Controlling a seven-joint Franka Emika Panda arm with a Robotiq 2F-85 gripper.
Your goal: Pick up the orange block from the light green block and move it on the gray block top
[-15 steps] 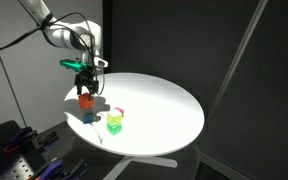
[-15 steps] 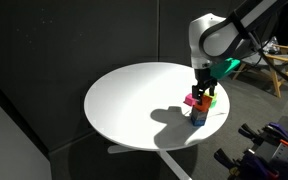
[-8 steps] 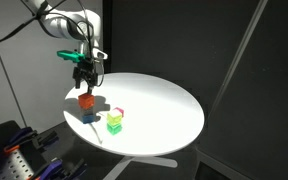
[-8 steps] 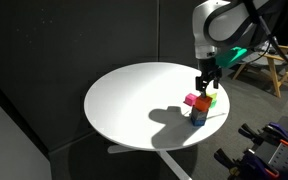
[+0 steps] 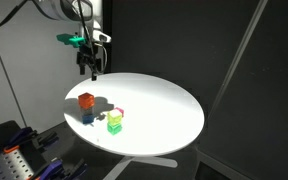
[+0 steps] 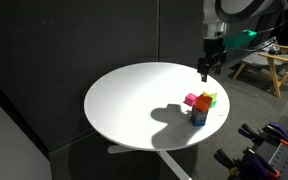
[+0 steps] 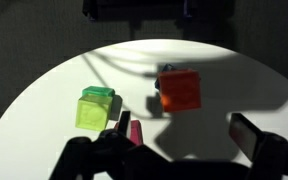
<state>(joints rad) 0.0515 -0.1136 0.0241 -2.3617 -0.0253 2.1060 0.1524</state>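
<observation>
The orange block [image 5: 86, 101] sits on top of a small stack near the table's edge, with a blue cube [image 5: 88, 118] at the bottom. It also shows in an exterior view [image 6: 199, 108] and in the wrist view [image 7: 179, 90]. The gray block is hidden under it; I cannot make it out clearly. The light green block [image 5: 114, 125] stands beside the stack, and in the wrist view [image 7: 92, 113] it touches a darker green cube [image 7: 101, 93]. My gripper [image 5: 91, 66] [image 6: 205, 72] [image 7: 189, 135] hangs well above the stack, open and empty.
A pink block [image 5: 120, 112] [image 6: 190, 100] [image 7: 135, 130] lies next to the green ones. All blocks cluster at one edge of the round white table [image 5: 164, 110] [image 6: 134, 100]. Dark curtains surround it; equipment stands on the floor nearby.
My gripper has let go of the orange block and risen straight up from the stack. The orange block stays on top of the stack.
</observation>
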